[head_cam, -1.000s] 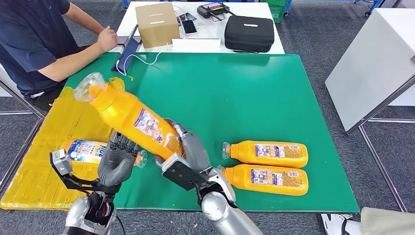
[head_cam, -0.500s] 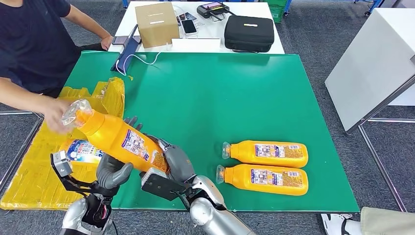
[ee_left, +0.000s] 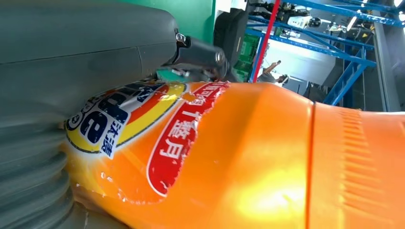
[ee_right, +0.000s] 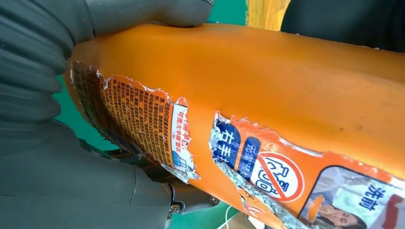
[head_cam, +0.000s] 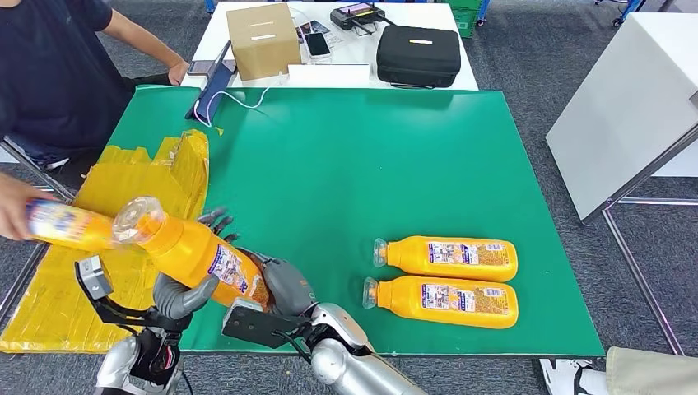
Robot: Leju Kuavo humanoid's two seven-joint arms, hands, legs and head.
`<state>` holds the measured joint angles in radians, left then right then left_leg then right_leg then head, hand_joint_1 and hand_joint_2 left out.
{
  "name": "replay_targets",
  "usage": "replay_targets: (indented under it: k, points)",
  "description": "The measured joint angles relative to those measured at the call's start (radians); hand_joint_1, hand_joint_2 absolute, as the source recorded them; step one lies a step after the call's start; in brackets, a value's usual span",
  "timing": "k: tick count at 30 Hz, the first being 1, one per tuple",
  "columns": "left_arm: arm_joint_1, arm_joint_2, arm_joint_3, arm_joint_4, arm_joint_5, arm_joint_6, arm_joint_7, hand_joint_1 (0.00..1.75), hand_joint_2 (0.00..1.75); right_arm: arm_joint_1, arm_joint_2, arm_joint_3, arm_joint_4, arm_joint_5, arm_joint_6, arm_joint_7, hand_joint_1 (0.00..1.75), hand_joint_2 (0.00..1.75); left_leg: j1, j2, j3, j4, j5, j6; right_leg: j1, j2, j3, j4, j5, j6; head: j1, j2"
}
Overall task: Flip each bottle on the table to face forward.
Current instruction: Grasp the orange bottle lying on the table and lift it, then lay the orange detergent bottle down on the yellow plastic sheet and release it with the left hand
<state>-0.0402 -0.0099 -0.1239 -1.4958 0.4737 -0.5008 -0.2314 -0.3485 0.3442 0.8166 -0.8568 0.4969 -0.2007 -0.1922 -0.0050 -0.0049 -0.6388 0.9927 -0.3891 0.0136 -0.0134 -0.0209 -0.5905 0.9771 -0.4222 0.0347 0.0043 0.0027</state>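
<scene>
I hold one orange bottle [head_cam: 193, 251] tilted above the table's near left corner, clear cap pointing up and left, back label showing. My right hand [head_cam: 284, 284] grips its base. My left hand [head_cam: 183, 295] cups its body from below, fingers [head_cam: 216, 220] showing behind it. In the left wrist view the bottle's [ee_left: 248, 157] front logo lies against my left hand [ee_left: 71, 62]. In the right wrist view its torn back label [ee_right: 143, 124] is beside my right hand [ee_right: 43, 143]. Two more orange bottles [head_cam: 453, 257] [head_cam: 449, 300] lie side by side on the green mat [head_cam: 346, 164], caps pointing left.
A person sits at the left; their hand [head_cam: 10, 216] holds another bottle [head_cam: 70, 226] over the crumpled yellow sheet [head_cam: 123, 177]. Behind the mat are a cardboard box [head_cam: 263, 39], a black case [head_cam: 418, 56] and phones. A white table [head_cam: 625, 107] stands to the right.
My held bottle has come down and to the left. The person has picked the blue-labelled bottle up off the yellow sheet and carried it toward the left edge.
</scene>
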Motion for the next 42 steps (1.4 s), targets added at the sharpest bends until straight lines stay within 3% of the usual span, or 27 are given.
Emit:
replay_targets:
  k: [20,21,24,25,26,28,31,33,35,42]
  points:
    - [0.001,0.000,0.009,0.000,0.001,-0.005,-0.002,1.75,1.75,-0.003,0.002,0.006,0.016,0.012,0.000,0.001,1.75,1.75,0.000,0.000,0.000,0.000,0.000,0.000,0.000,0.000,0.000,0.000,0.000,0.000,0.000,0.000]
    - [0.002,0.000,0.009,0.000,0.001,-0.007,-0.004,1.75,1.75,-0.003,0.002,0.006,0.016,0.013,0.000,0.001,1.68,1.75,0.000,0.000,0.000,0.000,0.000,0.000,0.000,0.000,0.000,0.000,0.000,0.000,0.000,0.000]
    - [0.002,0.000,0.010,0.000,-0.011,-0.011,-0.019,1.75,1.75,-0.002,0.002,0.002,0.013,0.021,-0.003,0.003,0.37,1.75,0.000,0.000,0.000,0.000,0.000,0.000,0.000,0.000,0.000,0.000,0.000,0.000,0.000,0.000]
    - [0.002,0.000,0.010,0.000,-0.026,-0.008,-0.028,1.75,1.75,-0.002,0.001,0.000,0.010,0.028,-0.010,0.007,0.00,1.31,0.000,0.000,0.000,0.000,0.000,0.000,0.000,0.000,0.000,0.000,0.000,0.000,0.000,0.000]
    - [0.001,0.000,0.010,-0.002,-0.056,0.006,-0.046,1.75,1.75,-0.001,0.000,-0.002,0.003,0.039,-0.024,0.013,0.00,0.87,0.000,0.000,0.000,0.000,0.000,0.000,0.000,0.000,0.000,0.000,0.000,0.000,0.000,0.000]
    - [-0.006,0.001,0.010,-0.010,-0.184,0.101,-0.109,1.75,1.75,0.010,-0.009,-0.015,-0.032,0.063,-0.068,0.032,0.00,0.00,0.000,-0.001,0.000,0.000,0.000,0.000,0.000,0.000,0.000,0.000,0.000,0.000,0.000,0.000]
    - [-0.030,0.009,0.026,-0.034,-0.624,0.416,-0.200,1.75,1.75,0.060,-0.059,-0.066,-0.182,0.083,-0.085,0.067,0.00,0.00,0.000,-0.003,-0.001,0.000,0.000,0.000,0.000,-0.001,0.000,0.000,0.000,0.000,0.000,0.000]
    - [-0.046,0.019,0.056,-0.040,-0.960,0.573,-0.204,1.75,1.75,0.094,-0.104,-0.115,-0.304,0.098,-0.056,0.078,0.00,0.00,0.000,-0.003,-0.001,0.000,0.000,0.000,0.000,-0.001,0.001,0.000,0.000,0.000,0.000,0.000]
    - [-0.052,0.033,0.093,-0.034,-1.169,0.641,-0.191,1.75,1.75,0.135,-0.154,-0.166,-0.424,0.117,-0.033,0.078,0.00,0.00,0.000,-0.003,-0.001,0.000,0.000,0.000,0.000,-0.001,0.001,0.000,0.000,0.000,0.000,0.000]
    - [-0.037,0.079,0.188,0.040,-1.524,0.880,-0.109,1.75,1.75,0.376,-0.355,-0.325,-0.792,0.146,-0.036,0.021,0.00,0.00,-0.001,-0.004,-0.001,0.000,-0.003,0.001,-0.001,-0.001,0.001,-0.001,-0.001,0.001,0.000,0.000]
